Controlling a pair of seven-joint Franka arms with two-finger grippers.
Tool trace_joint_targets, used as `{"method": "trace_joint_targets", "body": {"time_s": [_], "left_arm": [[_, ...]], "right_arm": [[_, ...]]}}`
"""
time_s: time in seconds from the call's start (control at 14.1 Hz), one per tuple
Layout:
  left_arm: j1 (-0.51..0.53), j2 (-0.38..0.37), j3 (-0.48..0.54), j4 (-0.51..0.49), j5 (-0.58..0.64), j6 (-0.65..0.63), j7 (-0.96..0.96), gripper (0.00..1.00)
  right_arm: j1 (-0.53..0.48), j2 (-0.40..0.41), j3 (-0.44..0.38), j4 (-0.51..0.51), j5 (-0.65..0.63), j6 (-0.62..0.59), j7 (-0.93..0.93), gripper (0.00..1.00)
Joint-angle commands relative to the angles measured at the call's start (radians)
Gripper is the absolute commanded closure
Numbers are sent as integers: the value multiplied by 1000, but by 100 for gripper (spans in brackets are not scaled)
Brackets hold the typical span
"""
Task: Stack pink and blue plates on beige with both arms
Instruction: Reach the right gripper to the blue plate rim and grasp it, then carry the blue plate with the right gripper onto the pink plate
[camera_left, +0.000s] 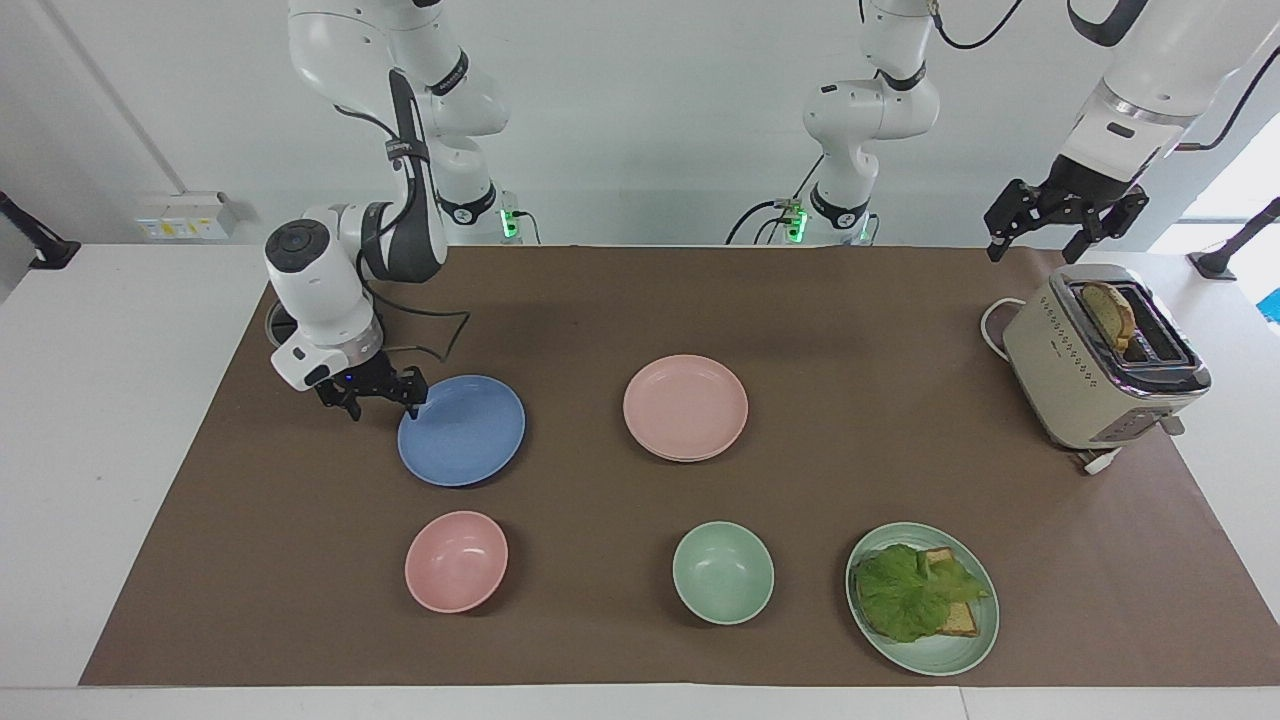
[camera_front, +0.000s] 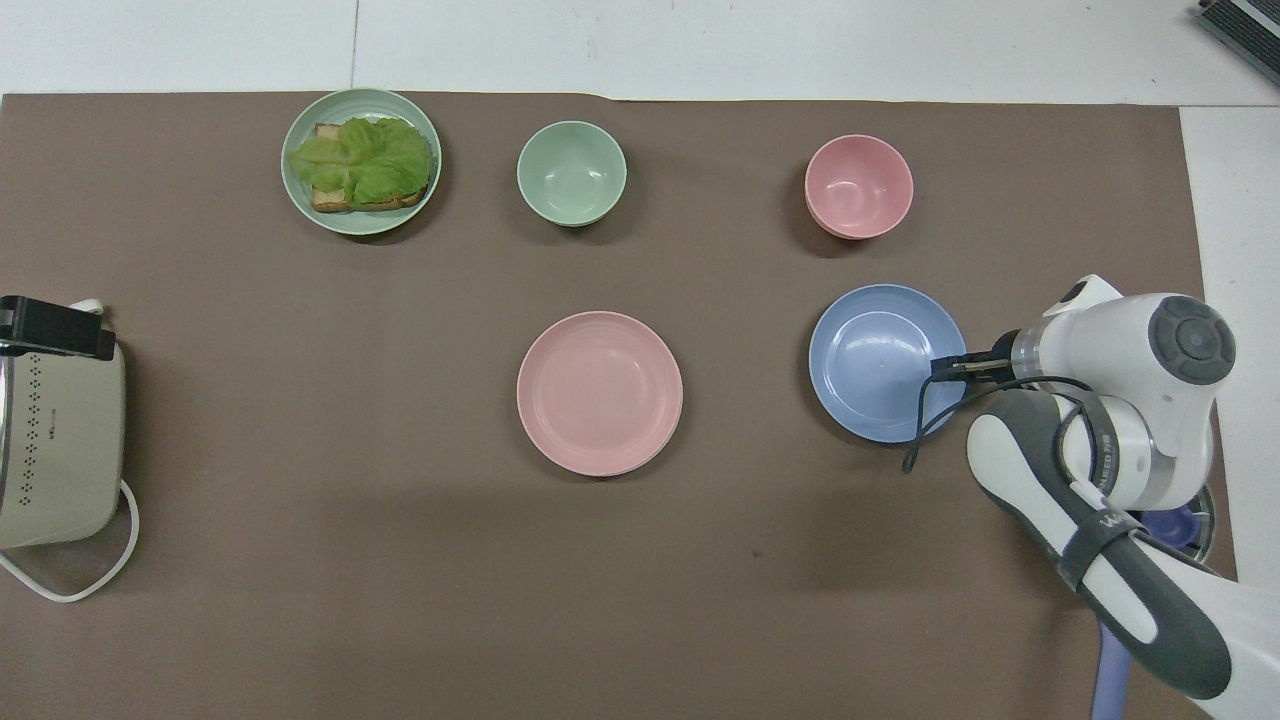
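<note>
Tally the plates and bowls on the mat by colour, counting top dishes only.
Pink: 2, the pink plate and the pink bowl
Green: 2, the green bowl and the green plate
Blue: 1, the blue plate
Total: 5
</note>
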Motion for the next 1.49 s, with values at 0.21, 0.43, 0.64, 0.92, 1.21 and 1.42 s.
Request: {"method": "trace_joint_targets", "body": {"time_s": [0.21, 0.43, 0.64, 0.92, 1.21, 1.42], "left_arm": [[16, -4, -11, 5, 9, -19, 3, 0], [16, -4, -11, 5, 9, -19, 2, 0], [16, -5, -11, 5, 9, -19, 2, 0], [16, -5, -11, 5, 8, -19, 3, 0], [16, -4, -11, 5, 9, -19, 2, 0], [16, -5, -11, 5, 9, -19, 2, 0]], "right_arm": [[-5, -9, 4, -14, 53, 19, -39, 75], [-5, -13, 6, -3, 121, 13, -74, 100], [-4, -50, 9, 15, 130, -34, -88, 100], [-4, -122, 52, 53, 170, -115, -76, 100], [17, -119, 103, 104, 305, -159, -45, 100], [143, -111, 104, 124, 296, -129, 109, 100]]}}
